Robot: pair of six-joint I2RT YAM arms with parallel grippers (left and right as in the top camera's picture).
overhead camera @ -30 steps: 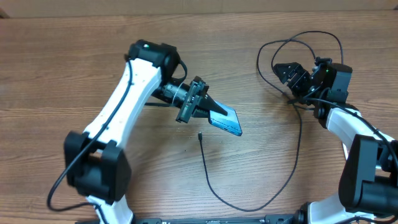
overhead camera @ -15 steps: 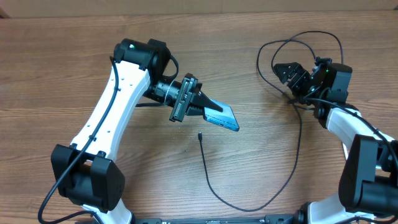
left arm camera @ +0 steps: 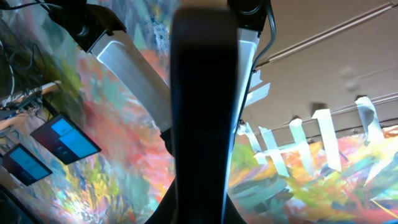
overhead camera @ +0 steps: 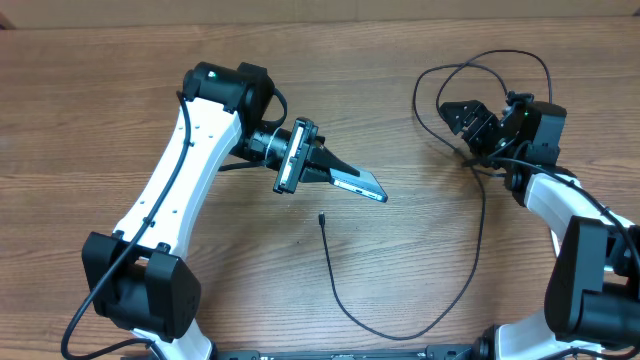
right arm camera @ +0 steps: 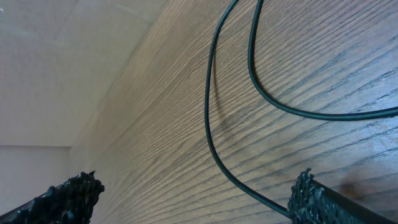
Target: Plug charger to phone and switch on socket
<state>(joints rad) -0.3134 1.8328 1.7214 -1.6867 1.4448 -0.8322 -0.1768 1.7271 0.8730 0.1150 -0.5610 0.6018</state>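
- Your left tool (overhead camera: 338,174) is clamped shut on the phone (overhead camera: 365,188) and holds it in the air above the middle of the worktop (overhead camera: 100,120). The phone is tilted so that the overhead view sees mostly its thin edge.
- In the left wrist view the phone (left arm camera: 205,124) is a dark slab running straight up the frame between that tool's fingers. It looks lifted and angled this way so its charging port can be offered to the cable.
- The charger (overhead camera: 329,262) lies slack on the worktop. Its connector tip (overhead camera: 321,217) rests just below the raised phone, apart from it and not plugged in.
- From the tip the cable sweeps down, curves right, climbs towards your right arm and ends in loose loops at the far right.
- Your right tool (overhead camera: 456,126) hovers by those loops with its jaws spread wide and nothing in them. The right wrist view shows cable strands (right arm camera: 211,124) lying on the wood between its fingertips (right arm camera: 65,194). It looks placed to pick up the cable.
- Count: two arms, two tools, one phone, one charger cable, one connector tip.
- No socket appears in any view, and you cannot make out the charger's plug end.
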